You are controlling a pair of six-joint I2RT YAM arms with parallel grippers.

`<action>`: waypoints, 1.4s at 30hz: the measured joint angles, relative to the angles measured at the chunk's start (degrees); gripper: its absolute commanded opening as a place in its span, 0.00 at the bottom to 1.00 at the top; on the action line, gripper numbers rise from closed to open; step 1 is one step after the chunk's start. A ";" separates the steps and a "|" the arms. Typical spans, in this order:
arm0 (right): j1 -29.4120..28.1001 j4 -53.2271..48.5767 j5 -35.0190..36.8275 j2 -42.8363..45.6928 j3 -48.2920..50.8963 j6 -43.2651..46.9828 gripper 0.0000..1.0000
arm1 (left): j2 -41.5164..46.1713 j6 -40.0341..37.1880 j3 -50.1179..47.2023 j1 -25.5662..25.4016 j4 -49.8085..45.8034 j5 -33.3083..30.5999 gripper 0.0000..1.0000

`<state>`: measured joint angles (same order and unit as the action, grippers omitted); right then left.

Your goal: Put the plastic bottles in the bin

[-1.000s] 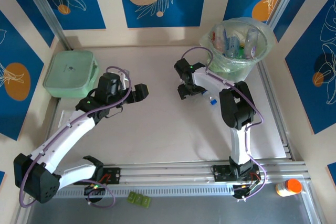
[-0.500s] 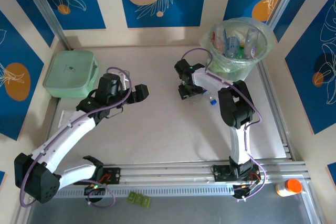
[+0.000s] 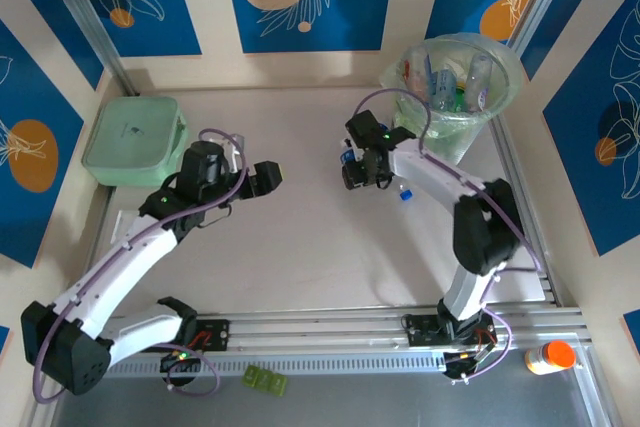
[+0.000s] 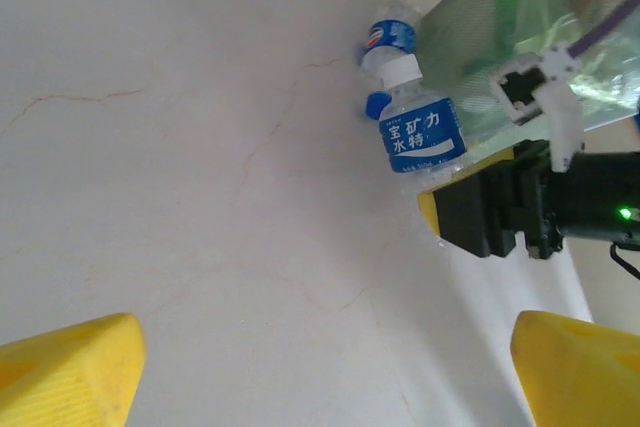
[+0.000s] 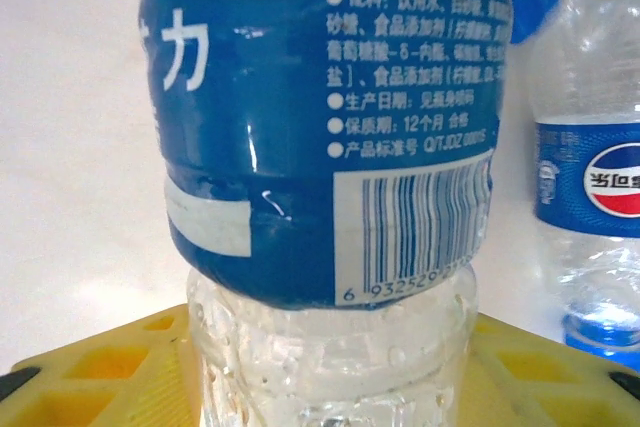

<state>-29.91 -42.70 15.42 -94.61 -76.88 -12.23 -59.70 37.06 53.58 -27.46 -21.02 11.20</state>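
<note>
Right in the middle of the overhead view, the right gripper (image 3: 360, 169) has its jaws drawn in around the blue-labelled bottle (image 5: 330, 127). On the wrist camera the yellow fingers (image 5: 110, 357) press the clear, dimpled part of the body from both sides, just under the label in the frame. It looks like a proper hold to me, across the body with the cap end pointing away.

Over at centre left, the left gripper (image 3: 270, 176) has its fingers spread wide with nothing but bare table between them.

How will that bottle behave? I'd call it light, thin-walled and easy to dent, so a gentle squeeze should do. I can't tell whether there's any water in it. The label looks glossy and likely slick, and a round body can swivel in two flat pads, so the ribbed clear section is the sensible place to grab. That's where the fingers sit.

A second bottle, the Pepsi one (image 5: 590, 177), lies on the table just beside the held one, to its right in the wrist view. The bin (image 3: 478, 125) sits in the upper right of the overhead frame, near the gripper, with several bottles (image 3: 445, 82) inside it.
</note>
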 measured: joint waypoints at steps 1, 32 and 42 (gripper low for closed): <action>-0.13 1.01 -1.64 2.49 1.27 -0.13 0.54 | 0.50 -0.11 0.04 -0.09 0.11 0.79 0.99; -10.69 28.48 -36.00 42.75 26.10 -17.84 0.57 | -3.61 8.17 -2.08 -12.46 35.21 26.08 0.47; -10.01 38.53 -39.54 43.85 31.69 -24.30 0.81 | -3.72 10.99 -3.10 -13.07 41.20 28.28 0.48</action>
<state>-39.92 -4.16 -24.12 -50.76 -45.19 -36.53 -63.42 48.05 50.48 -40.53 20.18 39.48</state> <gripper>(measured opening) 0.830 0.501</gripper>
